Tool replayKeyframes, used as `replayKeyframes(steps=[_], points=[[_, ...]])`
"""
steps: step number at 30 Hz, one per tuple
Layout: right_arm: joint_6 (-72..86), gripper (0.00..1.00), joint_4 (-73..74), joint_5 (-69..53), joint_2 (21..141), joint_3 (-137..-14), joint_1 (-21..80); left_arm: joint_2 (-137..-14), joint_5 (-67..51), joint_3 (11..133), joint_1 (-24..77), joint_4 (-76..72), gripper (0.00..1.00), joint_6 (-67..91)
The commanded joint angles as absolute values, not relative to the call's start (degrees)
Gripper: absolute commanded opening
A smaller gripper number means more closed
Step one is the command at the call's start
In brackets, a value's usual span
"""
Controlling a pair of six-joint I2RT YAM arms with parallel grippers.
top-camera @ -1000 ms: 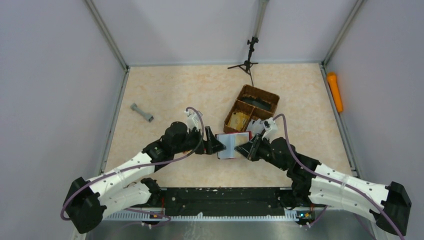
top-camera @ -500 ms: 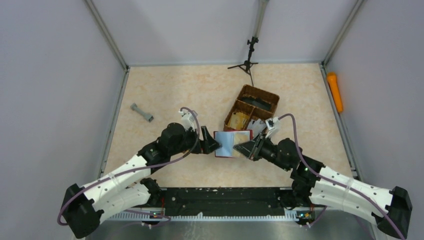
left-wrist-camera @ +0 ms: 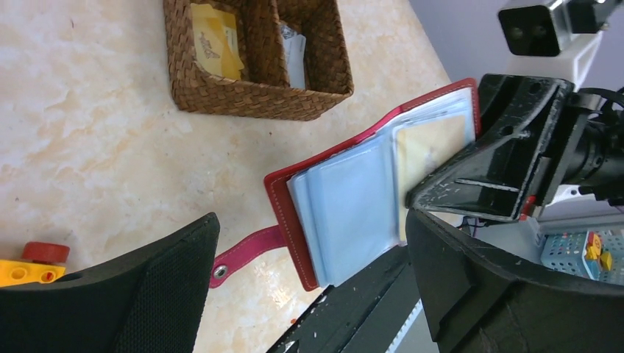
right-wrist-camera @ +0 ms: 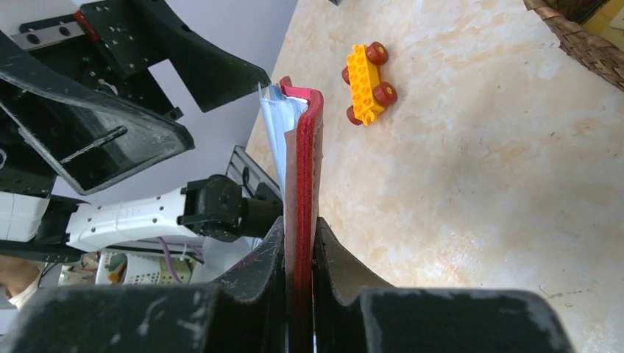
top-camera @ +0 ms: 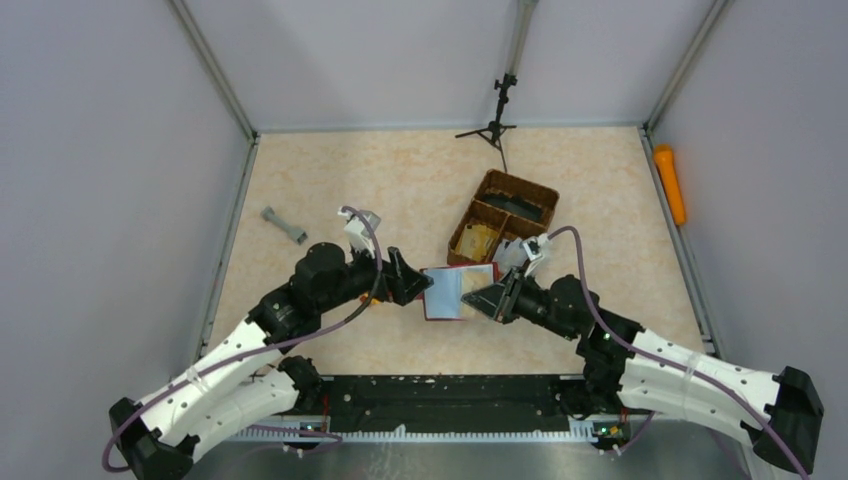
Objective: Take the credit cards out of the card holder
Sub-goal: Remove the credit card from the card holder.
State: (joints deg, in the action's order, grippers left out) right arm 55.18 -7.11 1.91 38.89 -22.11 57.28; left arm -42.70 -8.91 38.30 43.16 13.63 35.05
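Observation:
The dark red card holder (top-camera: 452, 293) hangs open, its pale blue sleeves fanned out. My right gripper (top-camera: 492, 298) is shut on its right cover; the right wrist view shows the red edge (right-wrist-camera: 305, 162) pinched between the jaws (right-wrist-camera: 300, 239). A tan-gold card (left-wrist-camera: 430, 147) sits in a sleeve of the holder (left-wrist-camera: 353, 206), partly hidden by the right finger. My left gripper (top-camera: 422, 285) is open and empty beside the holder's left edge, the strap tab (left-wrist-camera: 243, 250) between its fingers (left-wrist-camera: 313, 220). A yellow-tan card (left-wrist-camera: 213, 40) and a grey card (left-wrist-camera: 294, 51) lie in the basket.
The brown wicker divided basket (top-camera: 520, 192) stands just behind the holder. A yellow toy car (right-wrist-camera: 366, 73) lies on the table under my left arm. A grey dumbbell-shaped piece (top-camera: 284, 225) lies far left. A black tripod (top-camera: 497, 120) stands at the back, and an orange object (top-camera: 670, 183) at the right wall.
My left arm has drawn back to the left, its fingers now off the holder. The right gripper has carried the open holder slightly left.

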Motion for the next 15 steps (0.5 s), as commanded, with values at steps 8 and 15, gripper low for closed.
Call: replayKeyframes(steps=[8, 15], points=[[56.6, 0.00, -14.6, -1.2, 39.3, -23.3, 57.7, -46.4, -15.8, 40.4, 43.0, 8.1, 0.99, 31.0], [56.7, 0.00, -16.7, -1.1, 38.8, -22.6, 57.7, -51.1, -19.5, 39.9, 43.0, 6.5, 0.99, 35.2]])
